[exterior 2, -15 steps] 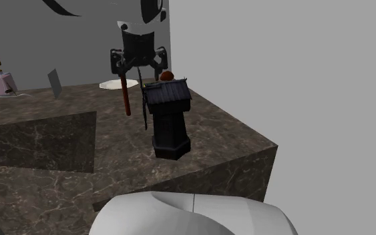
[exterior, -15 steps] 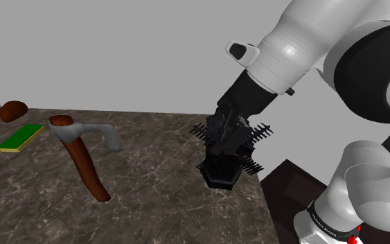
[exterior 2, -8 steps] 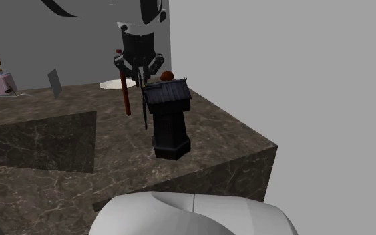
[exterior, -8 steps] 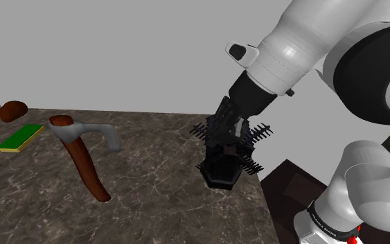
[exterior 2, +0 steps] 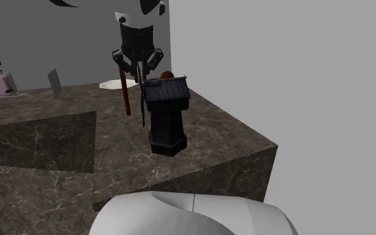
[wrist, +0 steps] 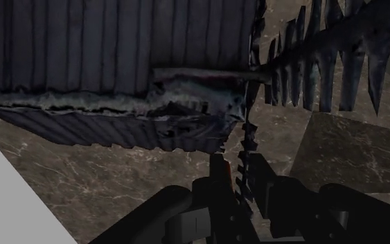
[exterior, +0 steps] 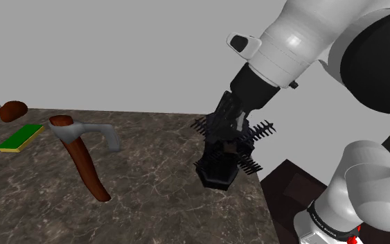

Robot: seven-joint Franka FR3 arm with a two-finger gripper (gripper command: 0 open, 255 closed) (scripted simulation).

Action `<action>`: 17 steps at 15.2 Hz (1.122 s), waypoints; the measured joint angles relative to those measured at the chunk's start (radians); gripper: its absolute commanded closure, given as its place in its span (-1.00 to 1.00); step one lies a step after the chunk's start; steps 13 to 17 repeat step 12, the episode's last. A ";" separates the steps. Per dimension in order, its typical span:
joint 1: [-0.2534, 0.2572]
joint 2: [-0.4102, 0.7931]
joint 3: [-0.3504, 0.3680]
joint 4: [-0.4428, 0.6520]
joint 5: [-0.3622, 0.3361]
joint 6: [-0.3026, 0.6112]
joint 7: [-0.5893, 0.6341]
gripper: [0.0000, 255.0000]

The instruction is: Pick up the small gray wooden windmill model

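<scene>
The windmill model (exterior: 219,168) is dark grey, with a ribbed roof (wrist: 110,62) and toothed sails, and it stands near the corner of the marbled counter (exterior: 152,187). In the second exterior view the windmill (exterior 2: 166,120) looks slightly raised and tilted. My black gripper (exterior: 229,129) comes down from above onto the sail side. In the wrist view the gripper (wrist: 242,190) is shut, with a thin toothed sail clasped between its fingers. From the second exterior view the gripper (exterior 2: 139,77) sits just above and behind the roof.
A hatchet (exterior: 82,156) with a brown handle and grey head lies in the shoulder view's left half. Beyond it are a green flat block (exterior: 20,137) and a brown lump (exterior: 12,109). A soap dispenser (exterior 2: 3,81) and a white plate (exterior 2: 115,85) stand far back. The counter edge drops off just beside the windmill.
The fingers closed from wide apart onto the windmill's sail. Since then the hand has risen a little and the windmill has shifted slightly up with it.
</scene>
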 measured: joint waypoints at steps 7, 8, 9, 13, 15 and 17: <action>-0.015 0.023 -0.018 0.108 -0.023 -0.086 0.009 1.00; -0.016 0.024 -0.019 0.120 -0.026 -0.097 0.012 1.00; -0.017 0.025 -0.021 0.134 -0.028 -0.109 0.013 1.00; -0.021 0.035 -0.026 0.174 -0.035 -0.139 0.018 1.00; -0.021 0.035 -0.026 0.174 -0.035 -0.139 0.018 1.00; -0.021 0.035 -0.026 0.174 -0.035 -0.139 0.018 1.00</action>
